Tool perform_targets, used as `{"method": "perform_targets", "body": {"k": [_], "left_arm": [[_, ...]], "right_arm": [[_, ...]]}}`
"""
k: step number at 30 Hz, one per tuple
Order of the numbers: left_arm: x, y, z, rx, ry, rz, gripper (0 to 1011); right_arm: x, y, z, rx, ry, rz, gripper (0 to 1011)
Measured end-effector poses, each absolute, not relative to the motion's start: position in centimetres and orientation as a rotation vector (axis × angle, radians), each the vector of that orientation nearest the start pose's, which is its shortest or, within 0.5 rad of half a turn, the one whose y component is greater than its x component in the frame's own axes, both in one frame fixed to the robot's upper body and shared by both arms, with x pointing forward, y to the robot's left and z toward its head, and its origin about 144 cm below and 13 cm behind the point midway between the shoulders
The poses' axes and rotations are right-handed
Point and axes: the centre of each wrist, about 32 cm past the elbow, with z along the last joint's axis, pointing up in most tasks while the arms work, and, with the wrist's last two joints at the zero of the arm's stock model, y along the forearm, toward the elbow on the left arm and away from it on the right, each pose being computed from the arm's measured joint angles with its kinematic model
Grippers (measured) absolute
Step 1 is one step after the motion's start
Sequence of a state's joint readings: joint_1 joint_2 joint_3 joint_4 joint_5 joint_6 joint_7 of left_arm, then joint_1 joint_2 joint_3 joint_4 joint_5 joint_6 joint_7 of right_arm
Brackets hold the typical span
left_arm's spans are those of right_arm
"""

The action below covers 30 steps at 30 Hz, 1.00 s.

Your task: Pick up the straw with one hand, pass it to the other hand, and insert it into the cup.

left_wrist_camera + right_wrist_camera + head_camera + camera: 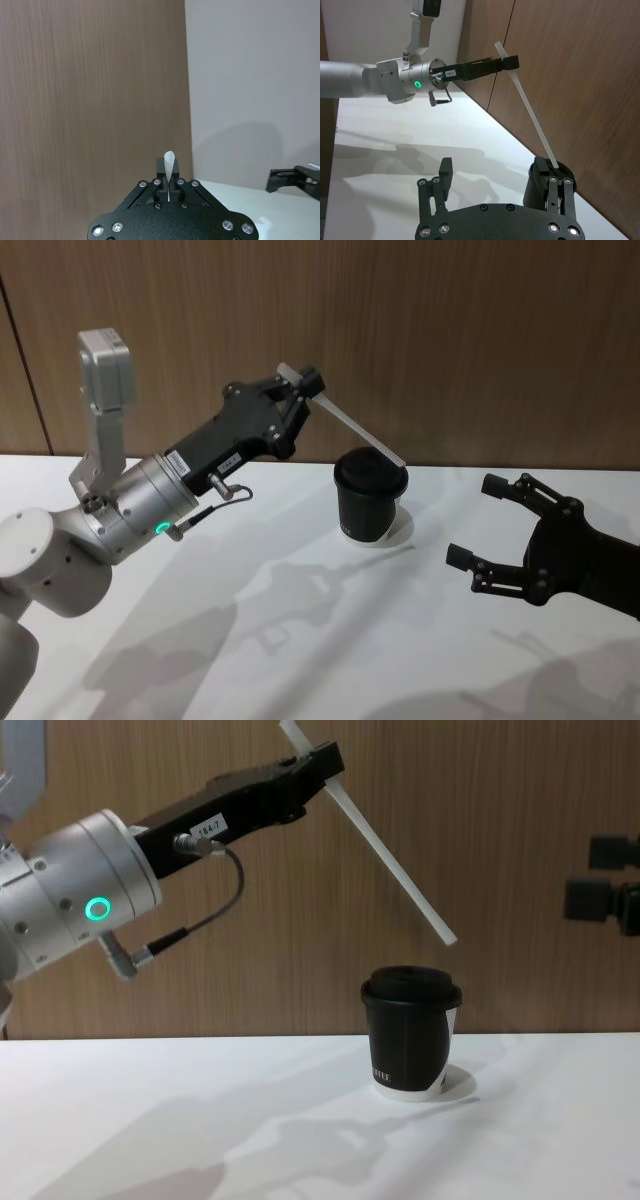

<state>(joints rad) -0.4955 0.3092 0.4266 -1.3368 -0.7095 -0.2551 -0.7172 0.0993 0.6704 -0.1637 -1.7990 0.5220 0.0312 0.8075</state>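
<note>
We see the left gripper [308,380], long and black on a silver wrist with a glowing green ring, raised above the white table [250,640] and reaching forward towards the wood-panelled wall [450,320]. Its two fingers are closed tight on the upper part of the white straw [355,430], and a short stub of the straw pokes out beyond them. From that grip the straw slants downward and towards the robot's right. In the chest view its lower tip hangs in the air above the cup [410,1035], near the right edge of the lid and clear of it, so the straw [390,860] is not in the cup.

The cup is small and black with a black domed lid. It stands upright on the table near the middle of the scene, between the two arms.

The right gripper [478,522], blocky and black, hovers over the table to the right of the cup and well apart from it. Its short fingers are spread wide and hold nothing.
</note>
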Motion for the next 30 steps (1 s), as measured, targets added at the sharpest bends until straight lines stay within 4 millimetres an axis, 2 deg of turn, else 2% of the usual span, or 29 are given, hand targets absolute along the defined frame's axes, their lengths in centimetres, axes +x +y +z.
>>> {"method": "perform_targets", "body": {"k": [16,30], "left_arm": [[58.6,20.9,125.8,-0.338,-0.291,0.592,13],[60.1,20.5,127.2,-0.268,-0.283,0.599,13]], "right_arm": [[46.8,-32.7,126.3,-0.075,-0.209,-0.506,1001],[46.8,-32.7,126.3,-0.075,-0.209,-0.506,1001]]}}
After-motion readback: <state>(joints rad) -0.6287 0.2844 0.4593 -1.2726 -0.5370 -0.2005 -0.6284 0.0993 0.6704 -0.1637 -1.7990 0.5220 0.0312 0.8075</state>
